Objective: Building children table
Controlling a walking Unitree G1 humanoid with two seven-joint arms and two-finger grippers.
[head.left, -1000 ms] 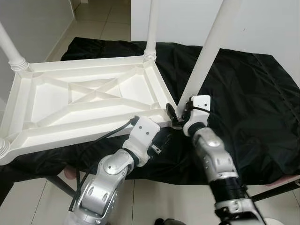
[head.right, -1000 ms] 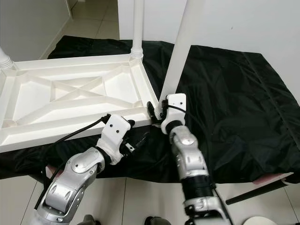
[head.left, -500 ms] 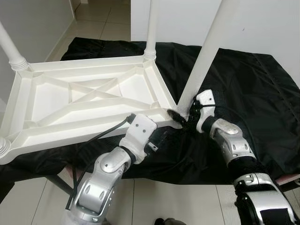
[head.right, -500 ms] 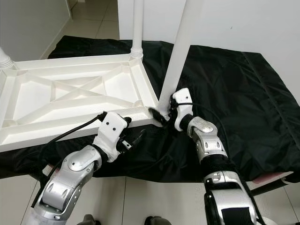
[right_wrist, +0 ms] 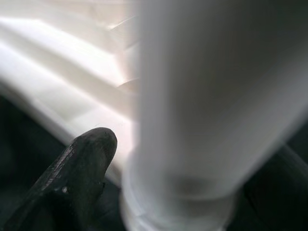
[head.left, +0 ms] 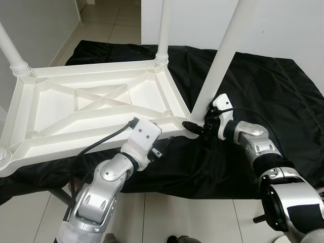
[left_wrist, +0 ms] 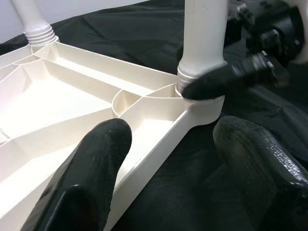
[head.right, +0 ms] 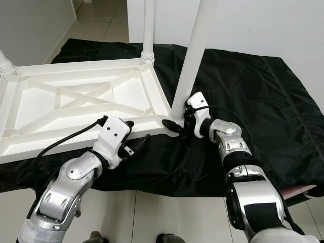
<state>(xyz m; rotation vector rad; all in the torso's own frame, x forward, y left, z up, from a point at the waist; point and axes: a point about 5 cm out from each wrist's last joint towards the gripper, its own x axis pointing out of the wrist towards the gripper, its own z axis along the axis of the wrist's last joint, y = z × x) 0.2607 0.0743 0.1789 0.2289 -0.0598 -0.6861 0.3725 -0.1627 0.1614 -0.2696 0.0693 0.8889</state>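
On the black cloth point(head.left: 263, 91) the white children's table point(head.left: 96, 109) is laid upside down, ribbed underside up, with legs already standing at its other corners. At the near right corner socket point(left_wrist: 199, 98), the fourth leg point(head.left: 217, 66) is being seated, and the right gripper point(head.left: 198, 126) is open around its base, fingers point(right_wrist: 82, 168) apart on either side of it. The left gripper point(left_wrist: 168, 163) is held just beside the near rim, fingers point(left_wrist: 96, 163) spread and empty.

Judged from this, leg fitting is the step in hand; a twist or press home is called for next.

Thread detail at the collar is given by the left wrist view, whereas a long stretch of the leg is given by the eye views.
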